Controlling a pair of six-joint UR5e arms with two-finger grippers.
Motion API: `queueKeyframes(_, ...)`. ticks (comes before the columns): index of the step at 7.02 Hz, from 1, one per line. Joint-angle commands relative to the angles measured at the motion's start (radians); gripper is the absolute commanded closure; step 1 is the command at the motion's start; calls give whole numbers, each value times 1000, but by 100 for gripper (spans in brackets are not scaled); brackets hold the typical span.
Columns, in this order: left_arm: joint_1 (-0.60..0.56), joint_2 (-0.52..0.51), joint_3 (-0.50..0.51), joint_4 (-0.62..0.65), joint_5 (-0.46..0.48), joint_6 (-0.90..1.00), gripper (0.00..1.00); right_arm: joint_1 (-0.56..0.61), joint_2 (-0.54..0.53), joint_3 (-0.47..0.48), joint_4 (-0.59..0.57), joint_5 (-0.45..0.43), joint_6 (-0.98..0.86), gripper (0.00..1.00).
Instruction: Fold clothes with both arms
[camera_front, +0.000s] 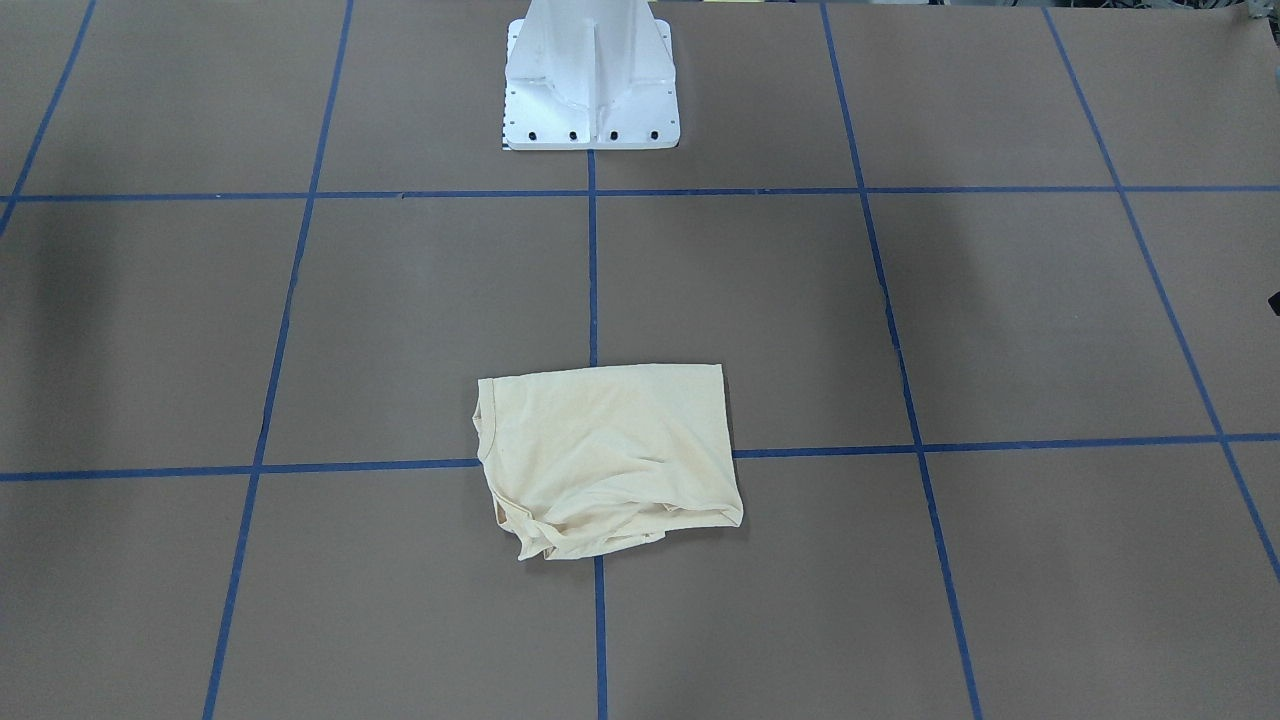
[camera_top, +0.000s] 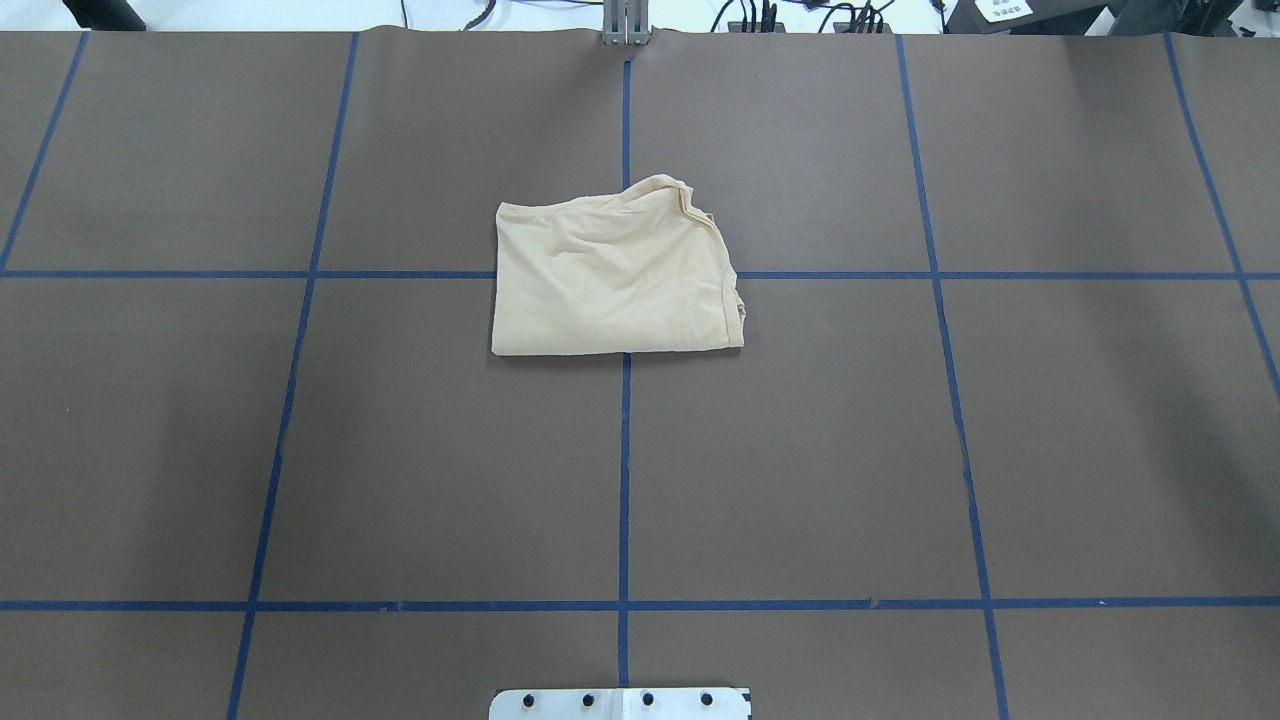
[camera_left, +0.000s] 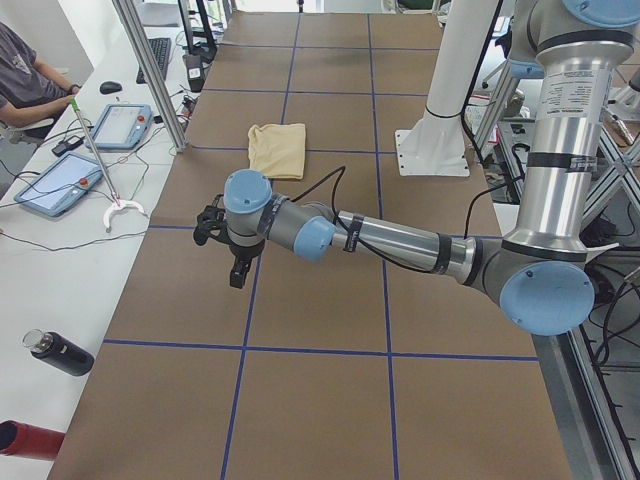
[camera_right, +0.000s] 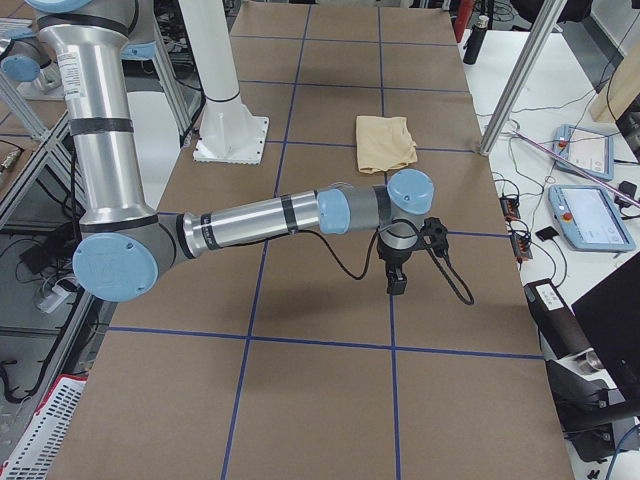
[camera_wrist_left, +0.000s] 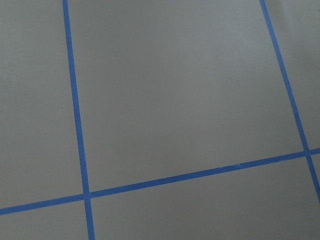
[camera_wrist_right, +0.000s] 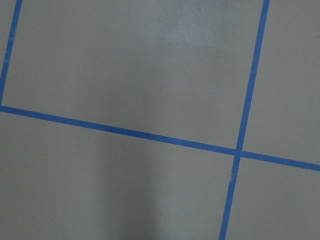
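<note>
The pale cream-yellow shirt lies folded into a compact, slightly wrinkled rectangle at the table's middle, on a crossing of blue tape lines. No print shows. It also shows in the exterior left view and the exterior right view. My left gripper hangs over bare table well away from the shirt, towards my left end. My right gripper hangs likewise towards my right end. Both show only in side views, so I cannot tell whether they are open or shut. The wrist views show only table.
The table is brown paper with a blue tape grid. The white pedestal base stands at the robot side. Metal posts, tablets, bottles and a seated person line the far side.
</note>
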Motion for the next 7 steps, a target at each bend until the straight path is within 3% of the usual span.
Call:
queueKeyframes(1,-24,22,-12,-8,-5,-7,0,0,-12,29,0,-4,0,0)
queueKeyframes(7,-39,28,-62,5,-17,-9,0,0,-46,47,-1,4,6,0)
